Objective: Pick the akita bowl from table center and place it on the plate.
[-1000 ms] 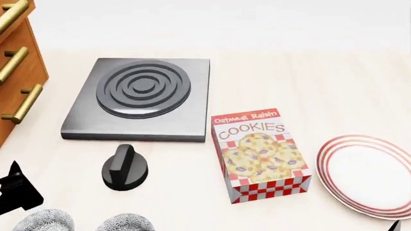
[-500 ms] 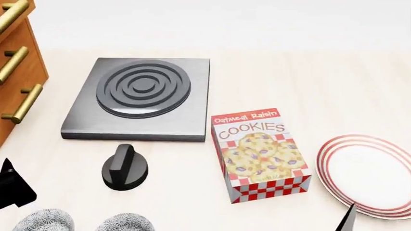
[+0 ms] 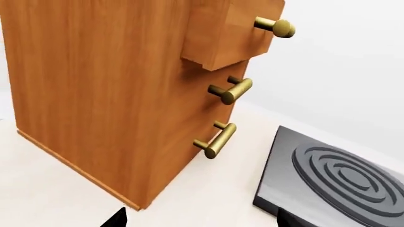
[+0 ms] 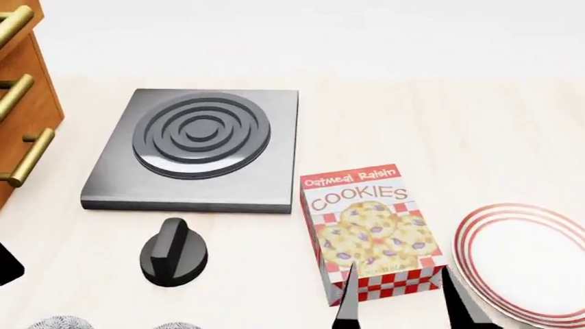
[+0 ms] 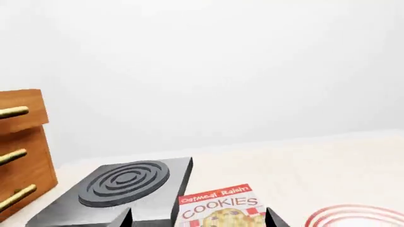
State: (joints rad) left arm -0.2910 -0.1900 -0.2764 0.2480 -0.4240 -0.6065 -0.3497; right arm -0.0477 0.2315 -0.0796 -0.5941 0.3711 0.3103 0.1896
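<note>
While my right claw (image 4: 402, 301) hangs at the near edge of the head view, its two dark fingers stand well apart, wide, with nothing between them. One fingertip (image 4: 349, 301) overlaps the front of the cookie box (image 4: 370, 229); the other sits between the box and the plate (image 4: 525, 260).

Left claw (image 4: 7, 264): only a dark sliver at the left edge of the head view. Cannot tell if it is wide or narrow. Its wrist camera shows two dark tips at the frame's lower edge and looks at the wooden drawer unit (image 3: 120, 94) with brass handles (image 3: 216, 140).

Akita bowl (image 4: 57, 322): only a speckled grey rim shows at the very bottom of the head view, near left. A second speckled rim (image 4: 175, 325) shows just beside it. Both mostly cut off by the frame; I cannot tell which is the one to pick.

Plate: red-ringed, white, at the right edge on the pale table (image 4: 439, 116), just beside the box, partly out of frame, nothing on the part I see.

Other items: dark hotplate (image 4: 196, 147) with concentric rings, behind the box and near the drawers. Black knob (image 4: 174, 259) sits in front of it, apart from it.
</note>
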